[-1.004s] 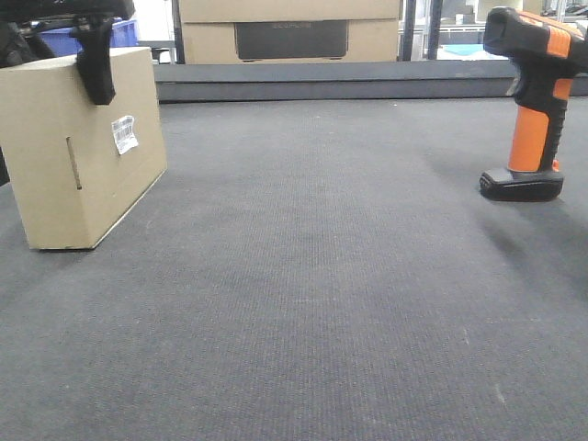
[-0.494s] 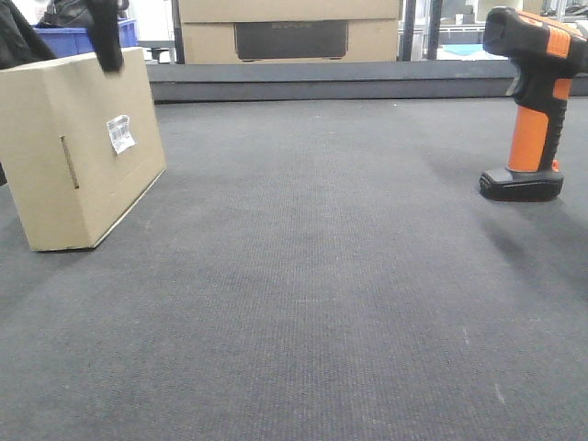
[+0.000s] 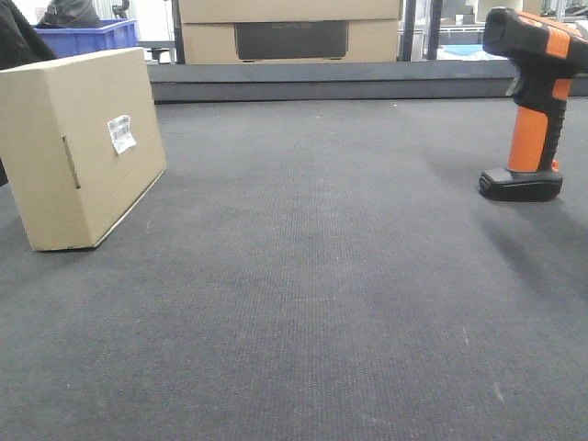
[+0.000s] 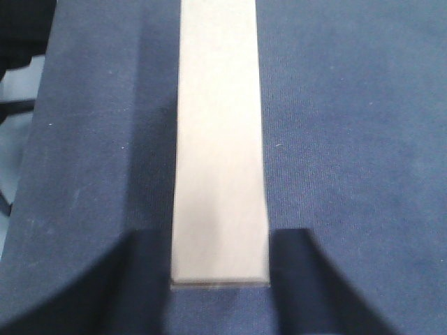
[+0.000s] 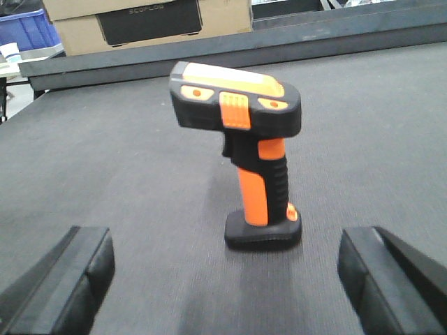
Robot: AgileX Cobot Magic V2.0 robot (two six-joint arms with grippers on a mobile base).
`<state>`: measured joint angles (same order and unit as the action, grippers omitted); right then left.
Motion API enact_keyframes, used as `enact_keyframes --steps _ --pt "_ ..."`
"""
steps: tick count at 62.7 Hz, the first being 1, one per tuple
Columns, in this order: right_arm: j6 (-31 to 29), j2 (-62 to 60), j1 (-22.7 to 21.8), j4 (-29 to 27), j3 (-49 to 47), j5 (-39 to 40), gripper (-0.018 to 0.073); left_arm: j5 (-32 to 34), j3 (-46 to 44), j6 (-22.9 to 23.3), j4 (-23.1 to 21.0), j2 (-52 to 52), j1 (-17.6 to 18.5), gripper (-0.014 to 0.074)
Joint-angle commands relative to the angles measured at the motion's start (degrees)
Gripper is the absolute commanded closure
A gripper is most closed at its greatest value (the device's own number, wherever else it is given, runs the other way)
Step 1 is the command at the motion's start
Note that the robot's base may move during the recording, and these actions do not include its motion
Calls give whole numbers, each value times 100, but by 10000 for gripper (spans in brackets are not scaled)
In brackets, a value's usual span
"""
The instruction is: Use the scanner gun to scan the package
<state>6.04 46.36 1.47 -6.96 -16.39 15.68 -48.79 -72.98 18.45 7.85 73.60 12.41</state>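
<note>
The package (image 3: 83,147), a flat brown cardboard box, stands on edge at the left of the dark mat with its white barcode label (image 3: 120,134) facing right. The left wrist view looks down on the package's narrow top edge (image 4: 220,139). My left gripper (image 4: 220,307) hangs open above it, one dark finger (image 4: 133,293) on each side, not touching. The scanner gun (image 3: 531,101), black and orange, stands upright on its base at the right. My right gripper (image 5: 227,286) is wide open in front of the scanner gun (image 5: 255,160), holding nothing. Neither gripper shows in the front view.
A larger cardboard box with a dark panel (image 3: 289,32) sits behind a raised dark ledge (image 3: 331,81) at the back. A blue bin (image 3: 87,37) stands at the back left. A dark shape (image 3: 16,41) fills the top left corner.
My left gripper has let go of the package's top edge and risen out of the front view. The package stays standing; the scanner gun has not moved.
</note>
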Motion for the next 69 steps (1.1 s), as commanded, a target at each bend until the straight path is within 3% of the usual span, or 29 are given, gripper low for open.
enact_keyframes --steps 1,8,15,22,30,38,46,57,69 --pt "-12 -400 -5 38 13 -591 47 605 566 176 41 -433 -187 547" --pt "-12 -864 -5 38 13 -1240 244 1178 1432 176 -9 -1005 -595 707" --pt "-12 -1281 -5 38 13 -1733 513 1672 2247 140 -9 -1605 -942 708" --pt "-12 -1682 -5 38 13 -2148 720 2354 3059 -202 -9 -2312 -989 708" --pt "-12 -2180 -5 38 13 -2519 727 2836 3857 -260 3 -3103 -989 708" --pt "-12 -2656 -5 73 13 -2933 727 2754 4230 -260 85 -3717 -989 708" --pt "-12 -3090 -5 73 -9 -3421 727 2546 4285 -273 -106 -4290 -989 708" --pt "-12 -3724 -5 82 3 -3665 727 3516 5023 -284 188 -5269 -989 708" --pt "-12 -4318 -5 82 3 -3855 727 3595 5530 -284 174 -6463 -989 708"
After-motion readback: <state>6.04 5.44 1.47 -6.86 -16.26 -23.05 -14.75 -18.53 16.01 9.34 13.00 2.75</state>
